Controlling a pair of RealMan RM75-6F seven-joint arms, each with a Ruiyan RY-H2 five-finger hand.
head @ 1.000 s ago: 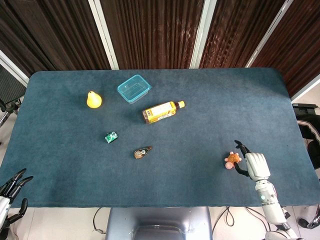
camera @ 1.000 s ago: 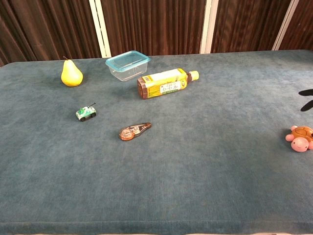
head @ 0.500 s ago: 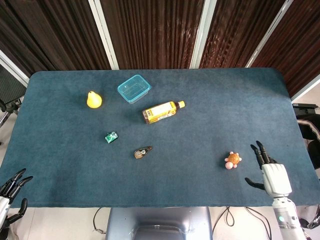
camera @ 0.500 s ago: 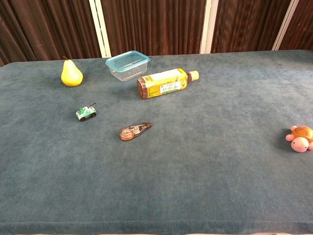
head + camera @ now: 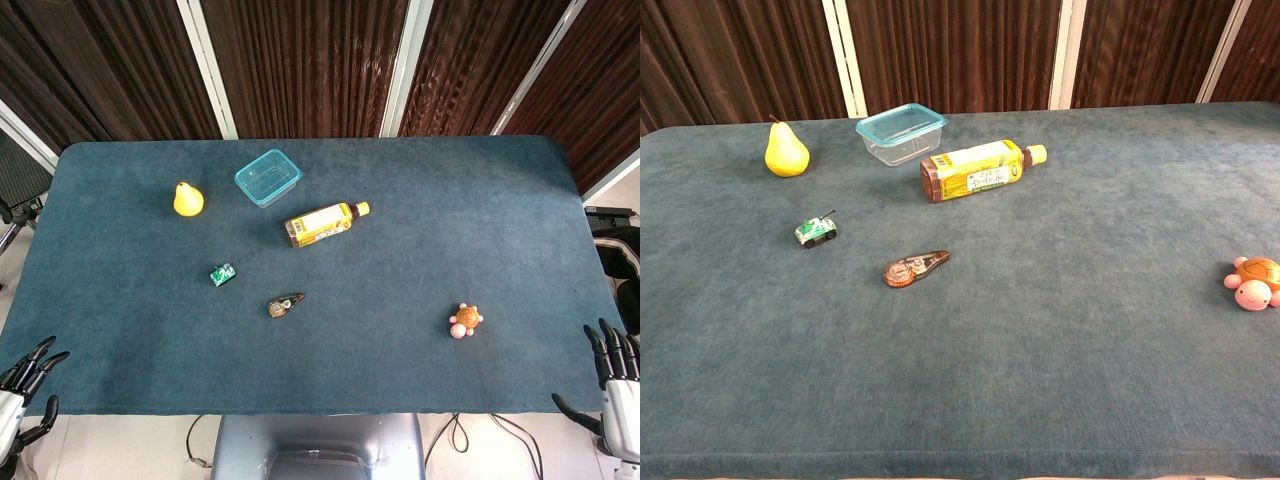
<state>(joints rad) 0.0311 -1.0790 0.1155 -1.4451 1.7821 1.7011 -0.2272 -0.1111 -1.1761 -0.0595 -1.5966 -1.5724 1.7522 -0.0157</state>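
My right hand [image 5: 615, 385] hangs off the table's near right corner, fingers spread, holding nothing. Nearest to it is a small pink and orange toy turtle [image 5: 465, 320] [image 5: 1254, 281] on the blue cloth, well apart from the hand. At the near left corner my left hand [image 5: 20, 390] is also off the table, fingers apart and empty. Neither hand shows in the chest view.
On the blue table [image 5: 400, 260] lie a yellow pear [image 5: 186, 199], a clear tub with a blue rim [image 5: 267, 177], a tea bottle on its side [image 5: 325, 223], a small green toy tank [image 5: 222, 274] and a brown correction-tape dispenser [image 5: 285, 304].
My right hand let go of the toy turtle and drew back to the right, off the table's edge. The turtle stays where it was. My left hand has barely moved.
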